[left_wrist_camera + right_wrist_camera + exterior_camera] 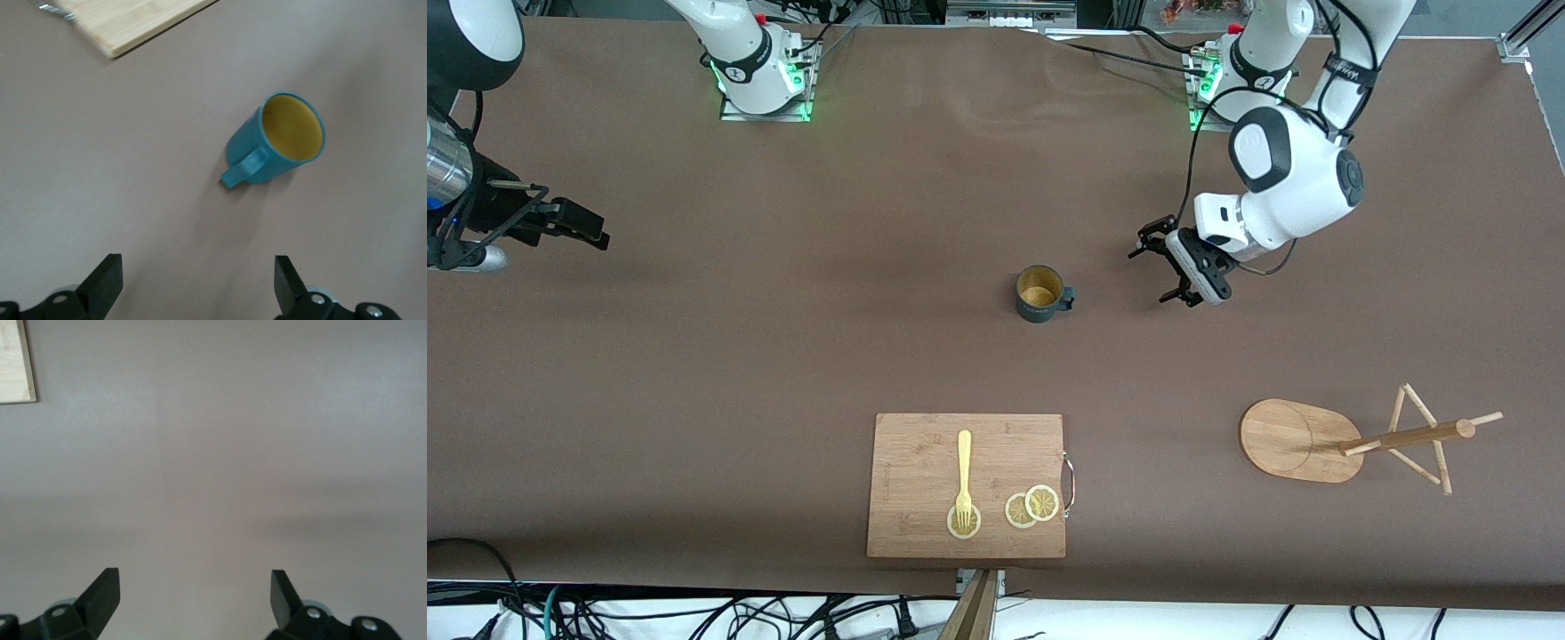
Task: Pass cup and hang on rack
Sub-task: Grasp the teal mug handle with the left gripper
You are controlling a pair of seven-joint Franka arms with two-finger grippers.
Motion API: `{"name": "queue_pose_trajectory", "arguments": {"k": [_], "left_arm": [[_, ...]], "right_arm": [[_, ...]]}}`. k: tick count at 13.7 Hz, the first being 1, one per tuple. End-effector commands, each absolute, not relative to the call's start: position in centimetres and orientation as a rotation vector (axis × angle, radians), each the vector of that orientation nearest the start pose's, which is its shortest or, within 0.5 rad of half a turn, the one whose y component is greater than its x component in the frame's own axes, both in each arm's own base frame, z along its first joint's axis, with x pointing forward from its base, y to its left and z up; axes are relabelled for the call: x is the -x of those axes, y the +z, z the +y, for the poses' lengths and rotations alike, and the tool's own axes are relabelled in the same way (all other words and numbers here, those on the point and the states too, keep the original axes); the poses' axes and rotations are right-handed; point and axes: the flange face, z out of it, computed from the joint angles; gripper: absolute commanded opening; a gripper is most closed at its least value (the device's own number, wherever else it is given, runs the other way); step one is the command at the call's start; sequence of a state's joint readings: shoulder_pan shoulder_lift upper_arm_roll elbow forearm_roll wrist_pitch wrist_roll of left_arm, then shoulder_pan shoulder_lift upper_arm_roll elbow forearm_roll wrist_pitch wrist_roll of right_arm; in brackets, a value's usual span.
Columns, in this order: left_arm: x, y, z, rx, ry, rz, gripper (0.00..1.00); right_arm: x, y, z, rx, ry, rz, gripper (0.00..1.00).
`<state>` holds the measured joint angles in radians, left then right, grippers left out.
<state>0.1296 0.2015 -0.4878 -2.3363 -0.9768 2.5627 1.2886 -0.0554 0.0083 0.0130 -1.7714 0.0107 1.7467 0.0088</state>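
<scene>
My left gripper [1158,260] hovers with fingers spread wide and empty just beside the upright dark teal cup [1040,294], handle turned toward it, the light bamboo rack [1352,441] stands upright farther off, and my right gripper [574,222] waits, also spread, well apart.

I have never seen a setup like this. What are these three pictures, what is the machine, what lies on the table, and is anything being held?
Two robot arms stand at a brown table. One picture looks down from a high camera; the other two come from cameras on the arms' wrists. The left gripper is open over the table beside the cup, holding nothing. The right gripper waits, open and empty, at its own end. The rack stands upright. Nearer the front camera is a cutting board with a fork and lemon slices.
</scene>
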Motion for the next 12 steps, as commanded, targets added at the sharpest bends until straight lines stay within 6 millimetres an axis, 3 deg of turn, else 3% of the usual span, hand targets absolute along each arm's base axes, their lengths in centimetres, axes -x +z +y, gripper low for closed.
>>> {"name": "queue_pose_trajectory", "arguments": {"k": [1,2,5,12], "left_arm": [[-49.2,22.2,-16.3,-2.203,0.54,-1.103,1.0],[-49.0,20.8,-15.8,-2.159,0.585,-1.155,1.0],[-49.1,18.7,-15.1,-2.054,0.701,-1.275,1.0],[-49.0,12.8,-19.9,-1.748,0.988,-1.334,1.0]], "right_arm": [[-57.2,56.0,-2.9,3.117,-0.022,0.106,1.0],[-57.4,57.2,-3.1,3.132,-0.048,0.105,1.0],[-56.2,56.6,-2.9,3.114,0.133,0.136,1.0],[-56.2,57.1,-2.2,3.114,0.119,0.127,1.0]]}}
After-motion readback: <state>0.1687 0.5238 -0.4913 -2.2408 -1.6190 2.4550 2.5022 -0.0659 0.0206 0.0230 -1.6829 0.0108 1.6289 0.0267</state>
